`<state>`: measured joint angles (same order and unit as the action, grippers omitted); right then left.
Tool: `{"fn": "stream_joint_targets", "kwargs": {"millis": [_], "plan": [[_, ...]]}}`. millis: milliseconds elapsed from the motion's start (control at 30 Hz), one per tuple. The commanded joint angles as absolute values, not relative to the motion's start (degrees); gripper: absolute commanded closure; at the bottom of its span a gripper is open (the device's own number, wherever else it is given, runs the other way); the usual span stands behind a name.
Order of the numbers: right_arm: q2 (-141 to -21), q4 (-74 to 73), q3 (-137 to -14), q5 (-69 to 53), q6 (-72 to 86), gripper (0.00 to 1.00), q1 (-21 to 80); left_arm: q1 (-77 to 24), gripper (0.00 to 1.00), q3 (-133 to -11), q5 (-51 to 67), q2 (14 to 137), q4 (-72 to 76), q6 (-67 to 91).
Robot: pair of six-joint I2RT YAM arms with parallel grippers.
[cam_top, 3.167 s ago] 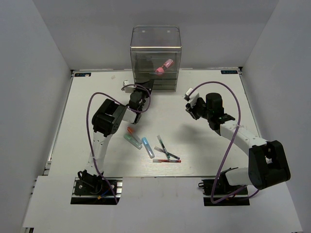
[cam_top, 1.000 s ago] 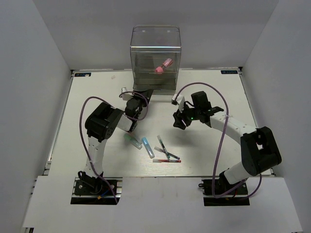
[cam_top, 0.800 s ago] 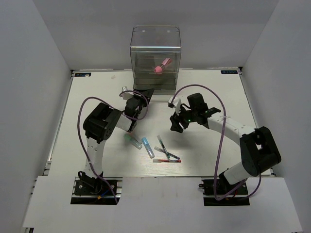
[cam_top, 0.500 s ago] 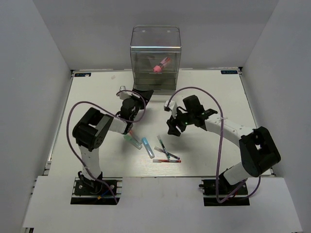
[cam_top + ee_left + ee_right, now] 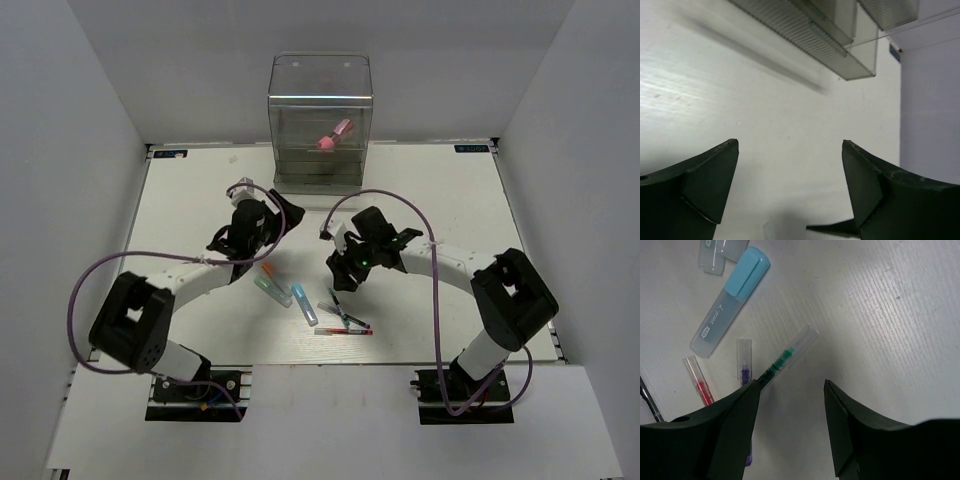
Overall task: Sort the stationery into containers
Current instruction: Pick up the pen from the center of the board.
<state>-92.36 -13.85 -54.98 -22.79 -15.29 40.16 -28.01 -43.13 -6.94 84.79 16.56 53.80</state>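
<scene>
1. The left claw (image 5: 789,145) was spread wide and empty over the bare white table (image 5: 450,190), near the foot of the tall transparent grey-tinted drawer box (image 5: 320,75). The right claw (image 5: 792,387) was part-open, empty and poised over the pens.
2. The chunky pink-and-red piece (image 5: 335,137) was already inside the box, high up. The short orange-capped marker (image 5: 268,270), teal-capped marker (image 5: 270,290), blue-capped marker (image 5: 730,305) and the thin pens were loose on the table between the arms.
3. Risk: the clear green-inked pen (image 5: 790,352) was off-centre, its dark end under one finger. A closing there would likely shove or roll it instead of pinching it.
4. Risk: the purple-inked pen (image 5: 745,372) and red-inked pen (image 5: 699,385) lay just beside it, so two could be caught at once, or a neighbour knocked away.
5. Risk: a thin pen lying flat gives little to grip, so a slip on lifting was judged possible.
6. Ink colours and the pen's offset from the fingers were shown best by the right wrist view. From the top, the right claw hid part of that cluster.
7. The ribbed drawer fronts (image 5: 805,35) were shown close by the left wrist view, but none of the stationery. Both arms, the box and the piece inside it were shown together only by the top view. Whether any drawer stood open could not be told.
</scene>
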Motion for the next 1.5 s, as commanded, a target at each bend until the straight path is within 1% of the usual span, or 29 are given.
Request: {"fn": "stream_joint_targets", "kwargs": {"millis": [0,33,67,267,500,700,800,833,933,967,1000,1033,1067,1133,1167,1200,1233,1267,1300,1367,1400,1433,1467], "plan": [[-91.9,-13.6,-56.9,-21.2,-12.7,0.4,41.3,-27.7,0.04,-41.0,-10.0,77.3,1.9,51.6],[-92.0,-13.5,-56.7,-21.0,-12.7,0.4,41.4,-27.7,0.01,-41.0,-11.4,74.3,0.0,52.2],[-91.9,-13.3,-56.7,-20.7,-12.7,0.38,41.8,-27.7,0.01,-39.5,-12.2,72.9,-3.3,53.4],[-93.2,-13.0,-56.4,-18.8,-11.9,0.38,43.1,-27.7,0.01,-36.6,-14.8,63.6,-12.5,57.6],[-95.4,-12.8,-57.5,-15.2,-9.4,0.38,45.0,-27.7,0.01,-36.0,-16.7,58.6,-20.3,61.4],[-98.0,-12.9,-58.1,-11.9,-7.6,0.38,46.8,-27.7,0.01,-35.4,-17.3,53.9,-23.7,63.2],[-99.7,-13.3,-59.1,-9.3,-6.6,0.44,48.2,-27.7,0.01,-33.9,-17.3,51.3,-25.2,64.4],[-99.9,-13.1,-59.1,-9.0,-6.7,0.51,48.6,-27.7,0.01,-33.2,-17.3,50.6,-25.7,64.9],[-100.5,-13.4,-59.3,-7.0,-7.1,0.61,49.1,-27.7,0.01,-32.7,-17.3,48.9,-26.8,65.0],[-100.8,-13.6,-59.2,-6.5,-7.4,0.66,49.7,-27.7,0.01,-32.2,-17.3,48.9,-26.8,65.0],[-101.0,-13.8,-59.0,-5.5,-7.5,0.7,49.7,-27.7,0.01,-32.2,-17.3,48.9,-26.8,65.0],[-101.3,-14.0,-59.1,-4.5,-7.8,0.72,49.8,-27.7,0.01,-32.2,-17.3,48.3,-26.8,65.0],[-101.7,-14.5,-59.2,-3.9,-8.0,0.79,49.8,-27.7,0.01,-31.6,-17.3,48.3,-26.8,65.0],[-101.4,-14.7,-59.5,-3.7,-9.3,0.85,49.6,-27.7,0.05,-31.6,-16.1,48.3,-26.1,65.0],[-101.3,-14.9,-59.5,-3.3,-10.0,0.9,49.3,-27.7,0.07,-31.6,-16.1,48.9,-25.1,64.0],[-100.8,-14.5,-59.8,-3.0,-13.5,0.92,49.1,-27.7,0.13,-31.6,-15.2,49.0,-24.5,63.1],[-99.6,-13.8,-60.5,-1.9,-15.0,0.94,48.7,-27.7,0.16,-31.0,-14.1,49.7,-23.7,62.5],[-99.1,-12.8,-61.1,-1.6,-16.7,0.98,48.1,-27.7,0.2,-31.0,-13.4,49.7,-22.1,61.2],[-98.5,-11.8,-62.2,-1.3,-21.8,1.0,47.3,-27.7,0.29,-31.0,-12.1,50.4,-21.3,60.6],[-97.0,-10.6,-63.8,-0.8,-26.9,1.0,46.5,-27.7,0.38,-31.0,-10.0,51.6,-17.3,57.4],[-96.9,-9.2,-67.0,-0.8,-30.0,1.0,45.1,-27.7,0.42,-31.0,-8.6,52.2,-15.7,55.9],[-96.9,-8.6,-68.6,-0.7,-32.4,1.0,44.7,-27.7,0.49,-31.0,-5.8,53.9,-14.2,54.2],[-97.6,-8.2,-70.0,-0.8,-33.6,1.0,44.2,-28.2,0.5,-31.9,-4.2,55.1,-12.8,52.4]]}}
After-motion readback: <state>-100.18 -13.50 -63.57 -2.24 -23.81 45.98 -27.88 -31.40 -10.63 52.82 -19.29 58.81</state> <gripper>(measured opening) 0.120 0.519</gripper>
